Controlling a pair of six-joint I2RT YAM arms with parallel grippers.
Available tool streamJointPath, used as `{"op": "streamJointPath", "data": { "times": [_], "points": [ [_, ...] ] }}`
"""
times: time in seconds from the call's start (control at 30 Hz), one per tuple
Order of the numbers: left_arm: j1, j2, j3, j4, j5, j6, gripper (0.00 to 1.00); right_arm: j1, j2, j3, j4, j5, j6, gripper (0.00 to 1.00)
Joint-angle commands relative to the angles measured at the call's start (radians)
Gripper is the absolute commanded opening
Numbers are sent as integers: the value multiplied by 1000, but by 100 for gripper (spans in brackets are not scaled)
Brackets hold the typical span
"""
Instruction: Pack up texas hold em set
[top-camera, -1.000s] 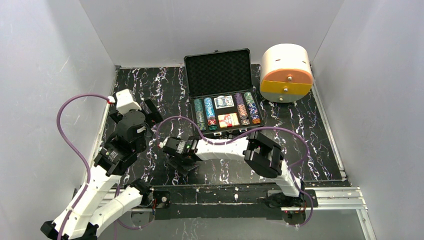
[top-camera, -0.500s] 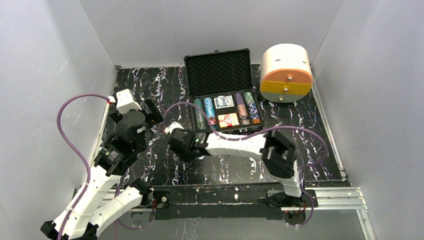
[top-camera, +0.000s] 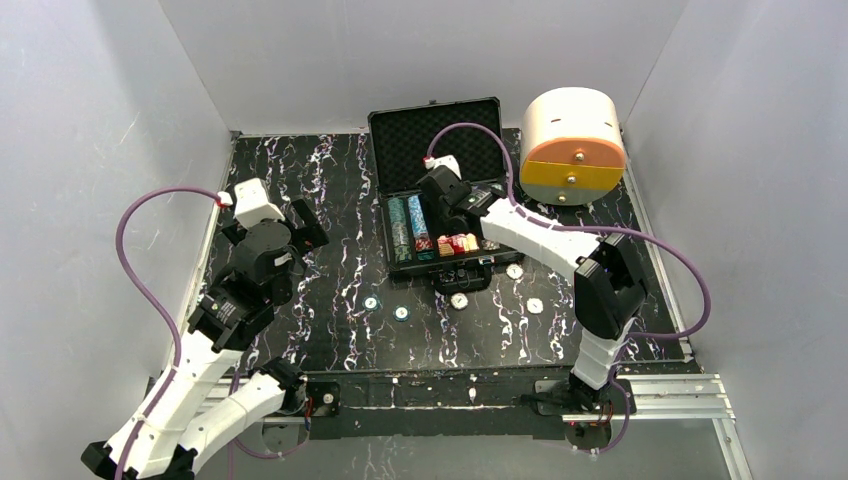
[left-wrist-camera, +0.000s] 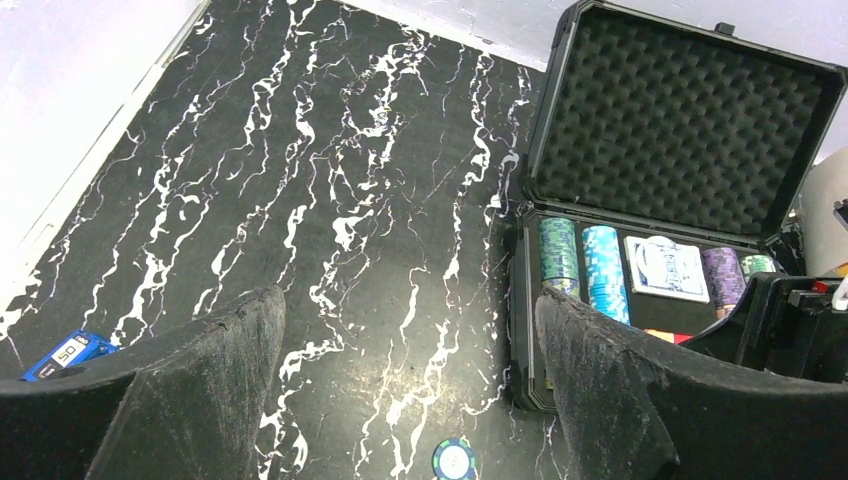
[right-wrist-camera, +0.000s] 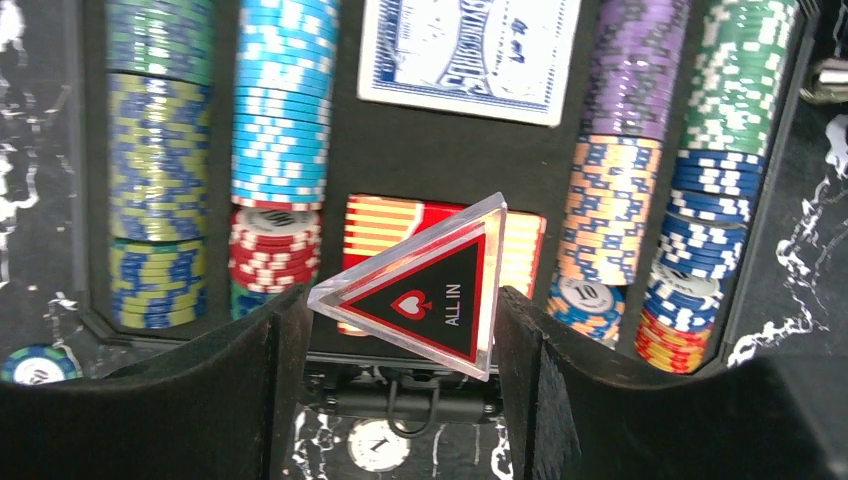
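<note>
Black bench (top-camera: 300, 180) veined with white, boxed in by plain white walls (top-camera: 300, 60) on three sides; metal rail (top-camera: 665, 388) along near edge.

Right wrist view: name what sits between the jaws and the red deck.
The clear ALL IN triangle, gripped between the jaws, hangs over the red deck; the right wrist view shows it.

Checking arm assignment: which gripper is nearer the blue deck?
Right. Right gripper hangs over the case near the deck, holding the triangle; left gripper sits left of the case, over the table.
</note>
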Motion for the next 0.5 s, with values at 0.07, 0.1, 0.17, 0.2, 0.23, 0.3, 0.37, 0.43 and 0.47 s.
{"op": "streamJointPath", "data": {
  "times": [0.07, 0.1, 0.17, 0.2, 0.23, 0.3, 0.37, 0.43, 0.47],
  "points": [
    [4, 15, -3, -5, 7, -24, 94, -44, 16, 0, -36, 9, 4, 64],
    [4, 17, -4, -5, 9, -25, 94, -54, 21, -1, -42, 7, 8, 64],
    [4, 19, -7, -5, 12, -28, 94, -69, 28, -7, -45, -10, 16, 64],
    [4, 18, -10, -6, 14, -28, 94, -74, 30, -11, -42, -23, 18, 64],
    [4, 18, -9, -6, 16, -29, 94, -80, 33, -16, -39, -33, 17, 64],
    [4, 20, -9, -5, 17, -27, 94, -89, 43, -15, -42, -59, 17, 64],
    [4, 21, -9, -6, 17, -27, 94, -94, 51, -15, -40, -80, 16, 65],
    [4, 21, -10, -5, 17, -28, 94, -99, 60, -15, -35, -102, 13, 65],
    [4, 24, -9, -6, 17, -28, 94, -100, 66, -11, -38, -108, 12, 65]
  ]
}}
